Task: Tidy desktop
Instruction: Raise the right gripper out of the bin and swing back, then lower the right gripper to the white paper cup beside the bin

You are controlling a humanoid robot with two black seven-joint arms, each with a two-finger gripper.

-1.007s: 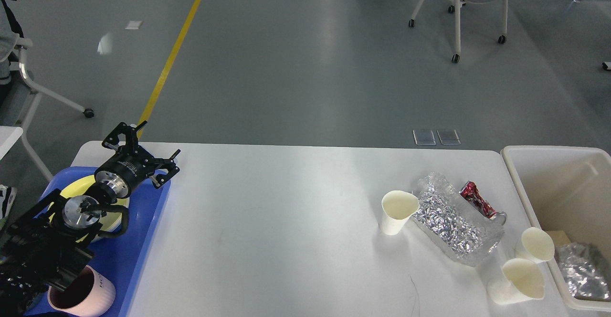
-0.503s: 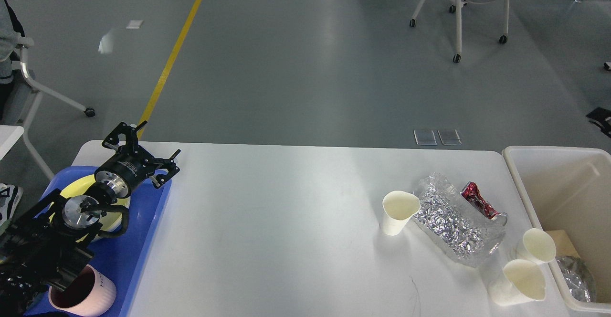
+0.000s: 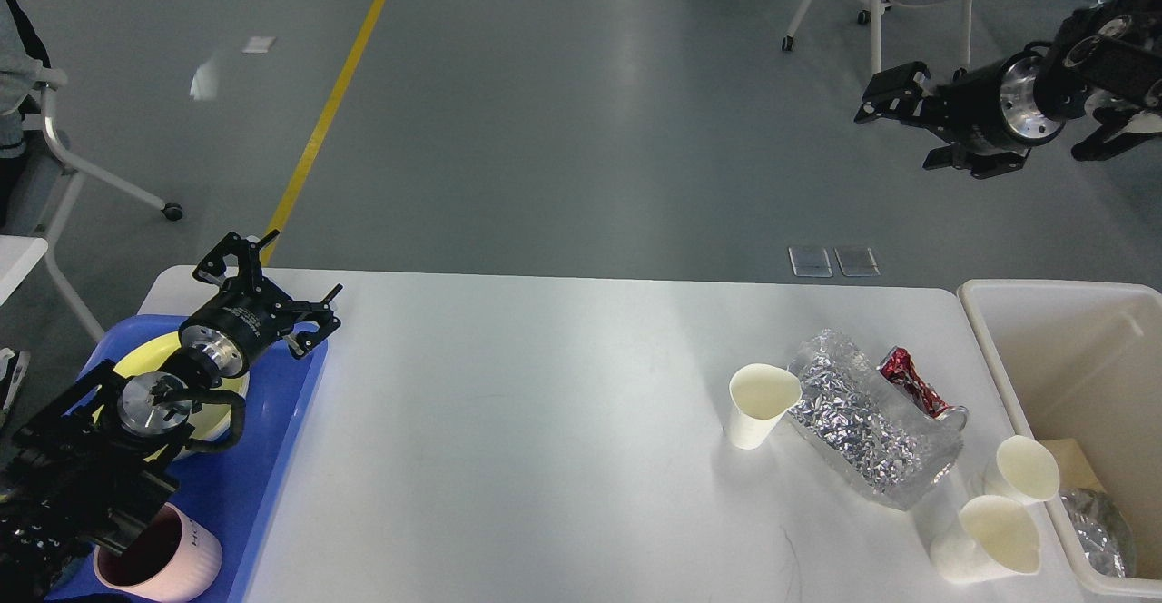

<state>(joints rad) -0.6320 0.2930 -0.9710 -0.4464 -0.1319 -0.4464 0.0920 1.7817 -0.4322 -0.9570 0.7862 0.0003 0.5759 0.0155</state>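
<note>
- nearest, at the left edge, a pink mug [image 3: 159, 559] stands in the blue tray [image 3: 281, 412], half hidden by the left arm.
- near the front right edge of the bench [image 3: 526, 439], two paper cups [image 3: 989, 535] lie tipped close together, just beside the bin [image 3: 999, 349]; inside the bin i can see a foil wad [image 3: 1098, 530] and something tan behind it.
- a little further back, a crinkled foil bag [image 3: 867, 417] lies across the bench, a third cup [image 3: 758, 403] upright and touching its left end, a crushed red can [image 3: 912, 380] against its far side.
- at the same depth on the left, a yellow plate [image 3: 145, 358] sits in the tray under the left arm.
- the left pincer [image 3: 272, 290] hangs over the tray's far corner, fingers spread, nothing in them. it has not shifted over the last second.
- furthest off, high above the floor past the bench, the right pincer [image 3: 894, 99] has just swung into sight; a second ago it was nowhere in view. it points left, carries nothing that i can see, and whether its fingers are apart i cannot tell from here.
- the litter on the bench has not moved, apart from a slight slide of the whole view.
- my guess: the right arm is coming round for the rubbish by the bin, the nearest cups or the can being the handiest. the bench is far from tidy; all the loose pieces are still out.
</note>
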